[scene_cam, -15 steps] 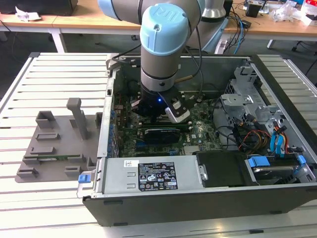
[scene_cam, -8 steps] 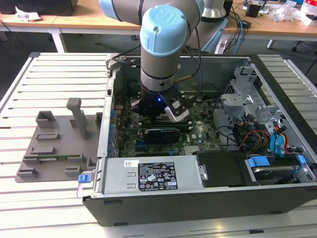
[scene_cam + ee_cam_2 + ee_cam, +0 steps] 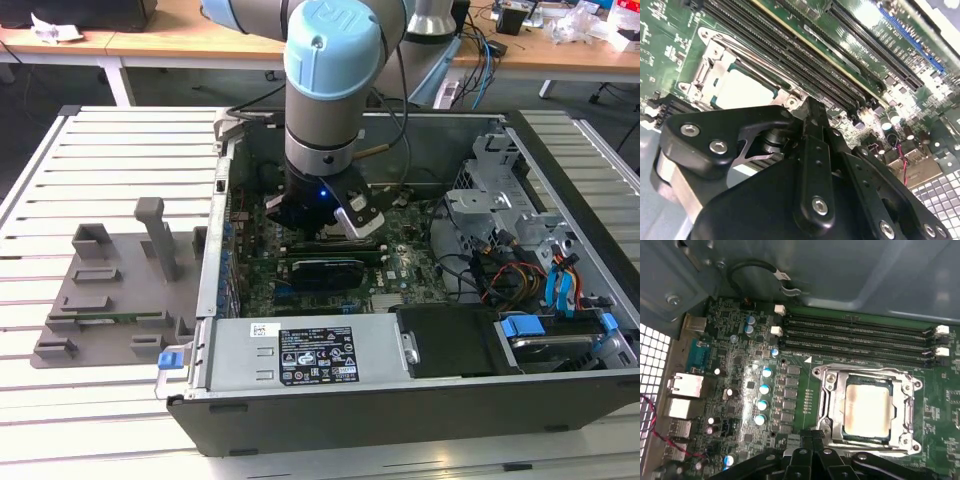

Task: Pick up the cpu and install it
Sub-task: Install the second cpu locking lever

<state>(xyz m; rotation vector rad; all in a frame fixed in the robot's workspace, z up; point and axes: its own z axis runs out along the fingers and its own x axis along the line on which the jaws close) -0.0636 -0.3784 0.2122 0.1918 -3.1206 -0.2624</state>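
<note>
Silver-grey and square, the cpu (image 3: 867, 407) already lies inside its socket frame (image 3: 825, 405) in the first wrist view, flat and squarely seated on the green motherboard (image 3: 735, 385), just beside the row of long black memory slots (image 3: 855, 340). Black gripper (image 3: 812, 460) linkage crowds the near edge of the board, close to the socket but not touching the chip. From the second wrist view, the gripper (image 3: 807, 112) has its fingers drawn together on nothing, its tip poised above the frame's edge, with the cpu (image 3: 742, 92) bare beyond it. Out in the exterior view, the arm (image 3: 330, 90) reaches straight down into the open computer case (image 3: 420, 400), and the grey fixture plate (image 3: 110, 290) sits outside on the exterior view's left. To my eye the placing is done; what remains calls for a clean lift clear, without nudging the chip.
</note>
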